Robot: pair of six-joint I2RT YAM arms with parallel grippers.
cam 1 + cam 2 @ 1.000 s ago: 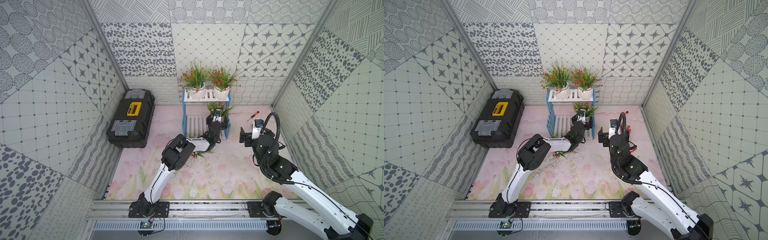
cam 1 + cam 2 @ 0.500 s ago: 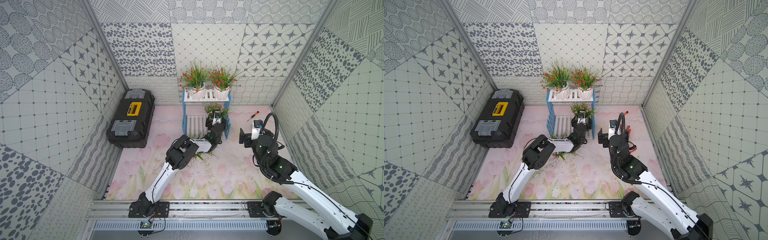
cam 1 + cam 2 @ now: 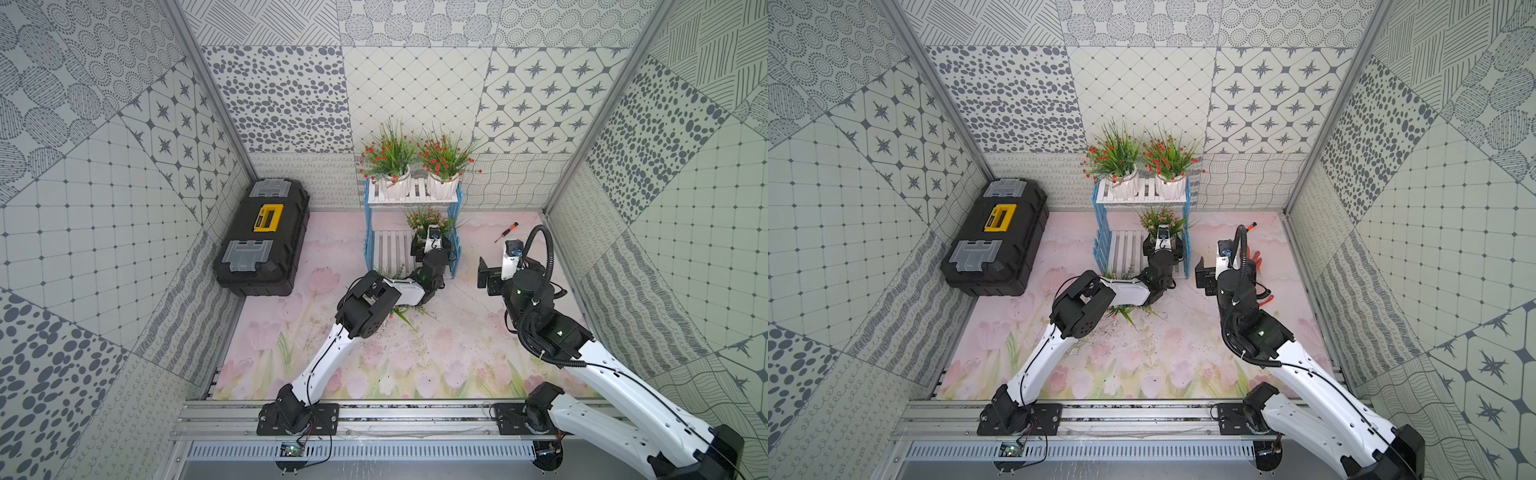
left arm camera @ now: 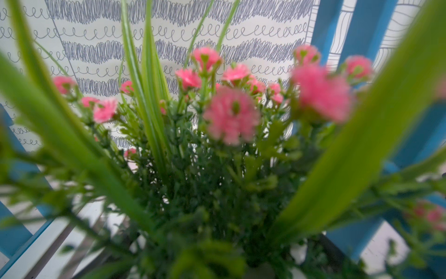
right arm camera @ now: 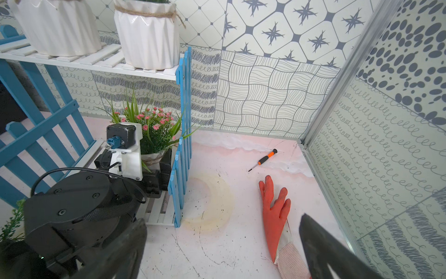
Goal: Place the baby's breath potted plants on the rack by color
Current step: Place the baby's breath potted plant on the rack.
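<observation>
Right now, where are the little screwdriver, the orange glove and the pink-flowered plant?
screwdriver (image 5: 265, 158): right wrist view, on its orange handle.
orange glove (image 5: 275, 216): right wrist view, on the palm.
pink-flowered plant (image 5: 154, 130): right wrist view, on its blossoms and leaves.

Rack: white slats, light blue side frames. Red-flowered plant and its twin: red specks over green blades. Their pots: glossy white, ribbed, tan twine band. Pink-flowered plant: pink blooms, dark and light green foliage. Toolbox: black, yellow handle, grey latches. Screwdriver: orange and black. Glove: orange-red, pale pink cuff. Counter: pink tulip print. My arms: white, black joints.
</observation>
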